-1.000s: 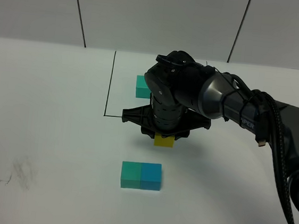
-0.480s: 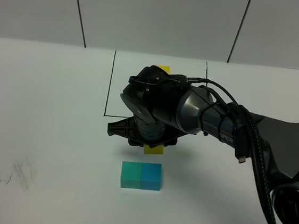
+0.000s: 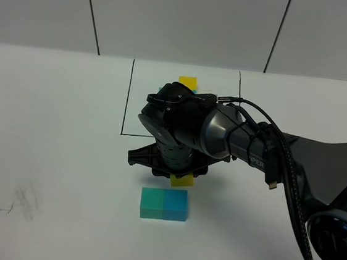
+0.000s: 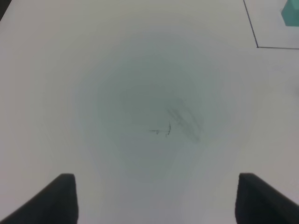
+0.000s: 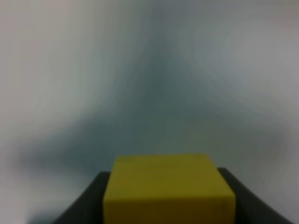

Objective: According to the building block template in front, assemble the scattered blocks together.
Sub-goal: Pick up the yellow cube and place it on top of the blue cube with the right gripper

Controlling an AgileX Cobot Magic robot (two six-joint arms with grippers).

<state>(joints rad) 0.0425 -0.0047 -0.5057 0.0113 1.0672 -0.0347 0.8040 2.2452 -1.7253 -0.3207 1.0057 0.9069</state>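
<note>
The yellow cube is clamped in the narrowed jaws of the right gripper, just behind the blue cube, which touches the teal cube on the table. Further back, the arm hides most of the template. The left gripper hangs wide apart and empty over a scuff.

White table bears touching teal cube, blue cube.
</note>
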